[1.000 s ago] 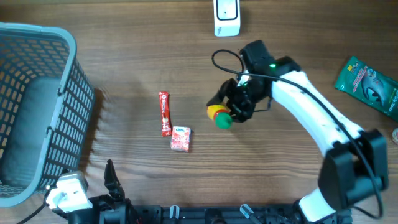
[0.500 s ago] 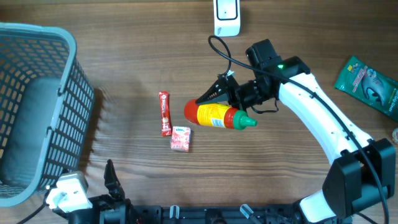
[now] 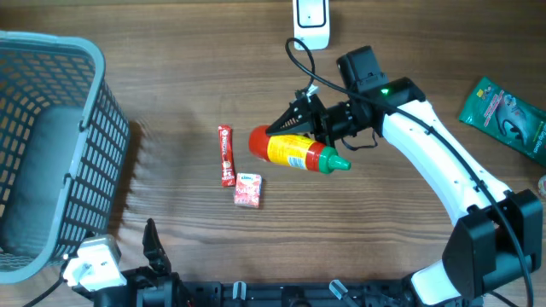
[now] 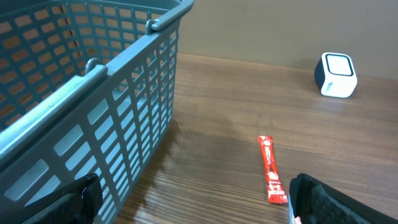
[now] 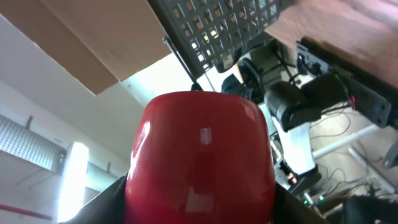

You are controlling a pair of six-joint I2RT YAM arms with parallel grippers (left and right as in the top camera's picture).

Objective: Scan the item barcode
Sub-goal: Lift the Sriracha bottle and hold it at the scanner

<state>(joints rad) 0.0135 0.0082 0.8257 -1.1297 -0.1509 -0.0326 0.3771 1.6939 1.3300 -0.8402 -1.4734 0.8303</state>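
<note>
A sauce bottle (image 3: 294,150) with a red base, yellow label and green cap hangs on its side above the table's middle. My right gripper (image 3: 296,128) is shut on it from the far side. The bottle's green cap points right, its red base left. In the right wrist view the bottle's red base (image 5: 199,155) fills the frame between the right gripper (image 5: 199,208) fingers. The white scanner (image 3: 311,21) stands at the far edge, just beyond the bottle. A barcode shows on the yellow label. My left gripper (image 4: 199,202) rests open near the front left, holding nothing.
A grey mesh basket (image 3: 51,38) takes up the left side, close to the left gripper (image 3: 153,251). A red stick packet (image 3: 226,155) and a pink packet (image 3: 247,189) lie left of the bottle. A green pouch (image 3: 503,115) lies at the right edge.
The right gripper has swung the bottle from end-on to lying sideways, then shifted it slightly left and toward the scanner. The left arm has not moved.
</note>
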